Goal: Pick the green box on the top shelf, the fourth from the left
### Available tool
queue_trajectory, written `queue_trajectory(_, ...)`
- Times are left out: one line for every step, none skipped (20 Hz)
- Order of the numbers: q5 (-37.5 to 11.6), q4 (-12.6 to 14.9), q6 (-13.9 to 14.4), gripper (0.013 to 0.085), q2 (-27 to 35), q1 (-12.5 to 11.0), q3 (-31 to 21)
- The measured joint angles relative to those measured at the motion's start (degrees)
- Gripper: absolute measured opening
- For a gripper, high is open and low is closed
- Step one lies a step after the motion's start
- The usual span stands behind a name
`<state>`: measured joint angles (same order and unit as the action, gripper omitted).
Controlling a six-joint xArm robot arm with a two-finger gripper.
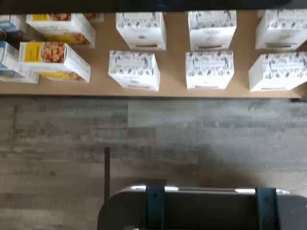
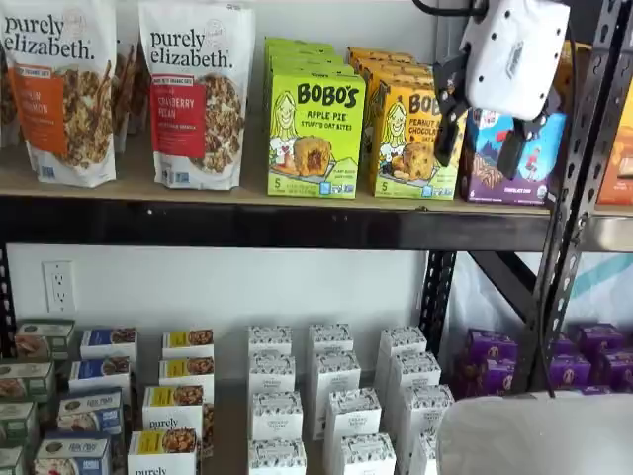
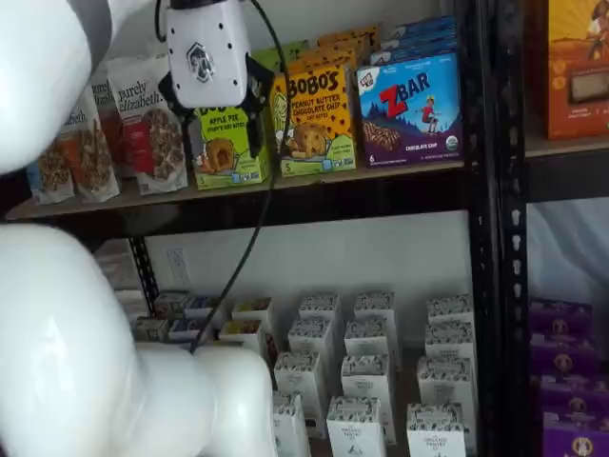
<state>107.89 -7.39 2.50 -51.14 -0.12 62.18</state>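
The green box (image 2: 315,134), lime with "BOBO'S APPLE PIE" on its front, stands upright on the top shelf (image 2: 247,226), with more of its kind lined up behind it. My gripper (image 2: 482,131) hangs in front of the shelves, well short of the box. Its white body is up high and a plain gap shows between its two black fingers (image 2: 450,111), with nothing in them. In a shelf view the gripper (image 3: 221,112) covers the upper part of the green box (image 3: 228,152) above the top shelf (image 3: 304,195). The wrist view does not show the green box.
Two purely elizabeth bags (image 2: 198,94) stand left of the green box. A yellow-orange Bobo's box (image 2: 410,139) and a purple ZBar box (image 3: 409,109) stand right of it. A black upright (image 2: 574,188) rises at the right. White boxes (image 1: 134,69) fill the lower shelf. A cable (image 3: 252,238) hangs from the gripper.
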Motion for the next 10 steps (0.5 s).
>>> queue_trajectory(-0.67,0.26,0.61,0.0850,0.22,0.80,0.04)
queue_trajectory(-1.12,0.45,1.10,0.0850,0.44,1.38,0.11)
queue_trajectory(-1.62,0.67,1.66,0.0850,0.68,2.07,0.19)
queue_trajectory(-1.96,0.71,2.15,0.0850,1.00,2.58,0.32)
queue_trajectory(-2.26,0.80,2.72,0.0850,1.39,3.22,0.48)
queue_trajectory(-2.54,0.88,3.24,0.0850,1.75,3.81,0.61)
queue_trajectory(-3.06,1.00,4.03,0.0850,2.20,4.67,0.74)
queue_trajectory(-3.64,1.02,4.77,0.0850,2.64,5.49,0.87)
queue_trajectory(-4.15,1.06,5.39,0.0850,3.03,6.16,0.98)
queue_trajectory(-4.72,1.13,6.01,0.0850,3.37,6.86,1.06)
